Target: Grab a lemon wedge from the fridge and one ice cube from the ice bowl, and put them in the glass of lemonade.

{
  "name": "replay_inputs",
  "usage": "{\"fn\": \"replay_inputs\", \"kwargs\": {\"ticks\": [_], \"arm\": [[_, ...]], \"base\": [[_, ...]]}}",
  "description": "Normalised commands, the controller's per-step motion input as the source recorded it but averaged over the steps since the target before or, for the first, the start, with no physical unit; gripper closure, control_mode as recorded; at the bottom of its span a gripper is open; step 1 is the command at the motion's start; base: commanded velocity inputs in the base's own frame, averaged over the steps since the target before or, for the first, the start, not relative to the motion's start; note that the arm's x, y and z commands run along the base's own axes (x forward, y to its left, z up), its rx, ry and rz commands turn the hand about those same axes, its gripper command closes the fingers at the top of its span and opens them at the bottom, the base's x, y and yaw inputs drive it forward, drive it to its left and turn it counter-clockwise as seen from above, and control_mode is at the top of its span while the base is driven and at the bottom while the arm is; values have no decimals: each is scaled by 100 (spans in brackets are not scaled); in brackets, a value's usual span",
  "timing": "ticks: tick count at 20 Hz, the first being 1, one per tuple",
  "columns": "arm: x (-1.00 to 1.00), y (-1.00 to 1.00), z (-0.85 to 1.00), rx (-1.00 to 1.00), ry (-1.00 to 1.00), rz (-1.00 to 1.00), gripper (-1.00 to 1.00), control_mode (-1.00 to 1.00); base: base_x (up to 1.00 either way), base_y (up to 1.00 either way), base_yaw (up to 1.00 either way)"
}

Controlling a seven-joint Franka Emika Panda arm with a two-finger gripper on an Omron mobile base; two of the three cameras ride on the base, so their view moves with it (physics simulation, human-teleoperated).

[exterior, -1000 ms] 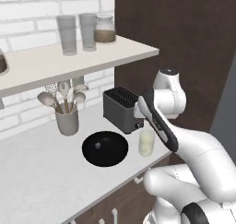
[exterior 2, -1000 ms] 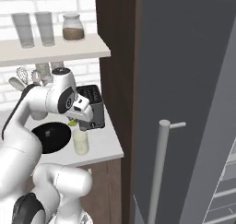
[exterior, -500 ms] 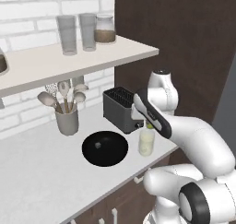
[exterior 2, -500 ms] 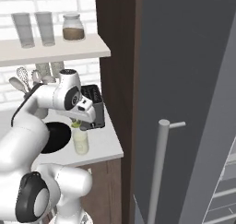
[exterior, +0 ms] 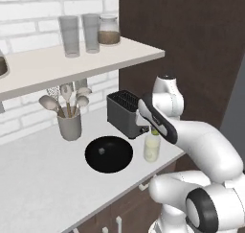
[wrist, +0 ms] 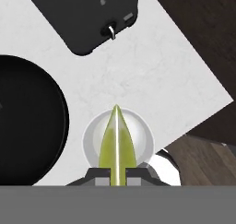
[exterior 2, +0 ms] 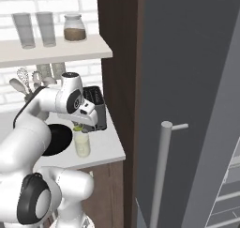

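Lemon wedge [exterior: 154,131], yellow-green, hangs just above the glass of lemonade [exterior: 151,148] in the left base view, under the arm's tool [exterior: 154,129]. That glass stands near the worktop's [exterior: 43,189] front right corner, just beside the ice bowl [exterior: 109,154], a shallow black dish with one small cube in it. Behind them a dark toaster [exterior: 125,113] sits against the white brick wall, and a grey utensil cup [exterior: 70,126] stands further left. A pale shelf [exterior: 72,64] above carries two clear glasses and a brown-filled jar [exterior: 108,30]. Dark wood panelling rises at the right.

From the right base view, the glass of lemonade [exterior 2: 82,143] sits at the worktop's [exterior 2: 110,147] right end, close to its front edge, with the wedge [exterior 2: 77,128] over its rim. The grey fridge [exterior 2: 187,81] and its long silver handle [exterior 2: 161,171] take up the right side.

Looking down in the hand view, the tool [wrist: 117,174] pinches the wedge [wrist: 117,147] by its base, directly over the glass [wrist: 138,138]. White marbled worktop [wrist: 152,75] surrounds it, bowl [wrist: 27,121] to one side, toaster [wrist: 87,15] beyond.
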Motion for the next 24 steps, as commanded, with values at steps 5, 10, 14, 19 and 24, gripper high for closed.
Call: {"fn": "replay_inputs", "kwargs": {"ticks": [5, 10, 14, 19, 24], "arm": [[9, 0, -1, 0, 0, 0, 100, -100], [3, 0, -9, 0, -2, 0, 100, -100], [-11, 0, -8, 0, -20, 0, 100, -100], [-12, 0, -1, 0, -23, 0, 100, -100], [1, 0, -7, 0, -1, 0, 100, -100]], "base": [[0, 0, 0], [0, 0, 0], [0, 0, 0], [0, 0, 0], [0, 0, 0]]}}
